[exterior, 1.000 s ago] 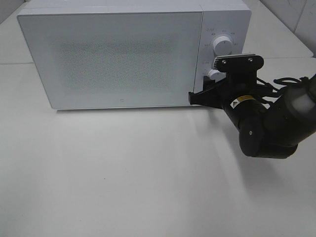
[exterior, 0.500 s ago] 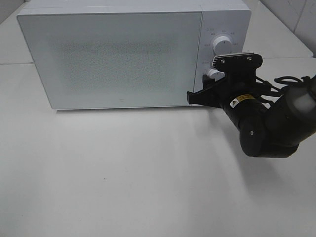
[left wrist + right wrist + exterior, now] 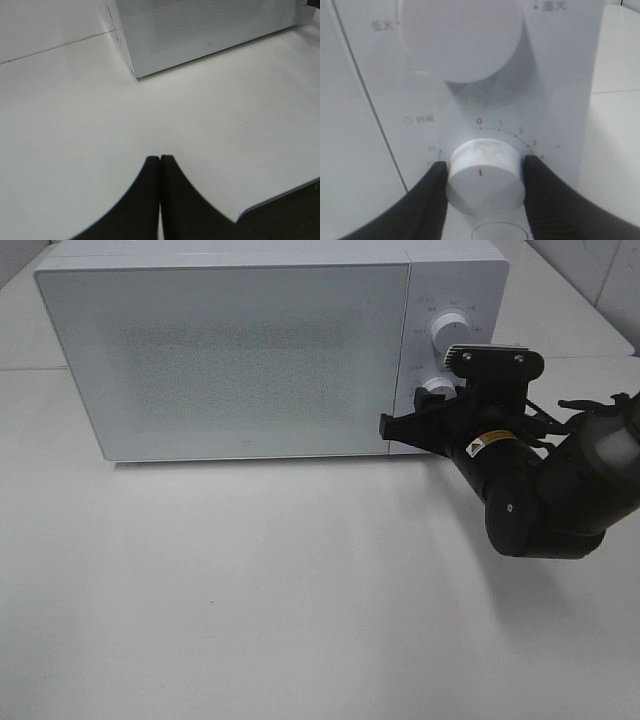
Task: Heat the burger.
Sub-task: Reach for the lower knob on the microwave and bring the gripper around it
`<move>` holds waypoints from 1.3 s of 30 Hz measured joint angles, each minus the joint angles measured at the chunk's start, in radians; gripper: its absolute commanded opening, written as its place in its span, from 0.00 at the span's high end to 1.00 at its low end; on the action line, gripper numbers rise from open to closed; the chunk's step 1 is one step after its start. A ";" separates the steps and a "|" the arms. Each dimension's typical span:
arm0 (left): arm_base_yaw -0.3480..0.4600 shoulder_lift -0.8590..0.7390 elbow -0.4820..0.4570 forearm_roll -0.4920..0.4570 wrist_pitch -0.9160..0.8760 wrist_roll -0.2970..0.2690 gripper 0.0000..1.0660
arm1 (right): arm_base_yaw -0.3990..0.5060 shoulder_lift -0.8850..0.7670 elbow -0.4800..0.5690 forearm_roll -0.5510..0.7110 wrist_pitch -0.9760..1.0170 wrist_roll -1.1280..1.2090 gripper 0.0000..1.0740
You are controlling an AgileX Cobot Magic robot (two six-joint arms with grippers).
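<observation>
White table point(image 3: 250, 590): our right gripper point(image 3: 484, 167) meets the microwave point(image 3: 240, 350) at its lower knob point(image 3: 485, 186), upper right.
Fingers point(image 3: 427, 200) flank it either side; whether they pinch it, we cannot tell.

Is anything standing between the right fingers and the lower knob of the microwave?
Nothing visible does. The right fingers stand one on each side of the lower knob, close against its rim; whether they press it cannot be told. The microwave door is closed.
</observation>
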 measured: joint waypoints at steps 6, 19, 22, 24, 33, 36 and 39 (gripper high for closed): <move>0.000 0.000 0.000 0.000 0.000 0.000 1.00 | 0.000 0.000 0.000 -0.007 -0.001 0.345 1.00; 0.000 0.000 0.000 0.000 0.000 0.000 1.00 | 0.000 0.000 0.003 -0.005 -0.011 1.222 1.00; 0.000 0.000 0.000 0.000 0.000 0.000 1.00 | 0.001 -0.001 0.004 -0.005 -0.013 1.395 1.00; 0.000 0.000 0.000 0.000 0.000 0.000 1.00 | 0.001 -0.001 0.004 -0.005 -0.013 1.412 1.00; 0.000 0.000 0.000 0.000 0.000 0.000 1.00 | 0.001 -0.001 0.005 -0.005 -0.014 1.443 0.74; 0.000 0.000 0.000 0.000 0.000 0.000 1.00 | 0.001 -0.001 0.005 -0.005 -0.014 1.441 0.55; 0.000 0.000 0.000 0.000 0.000 0.000 1.00 | 0.001 -0.001 0.006 -0.015 -0.014 1.423 0.42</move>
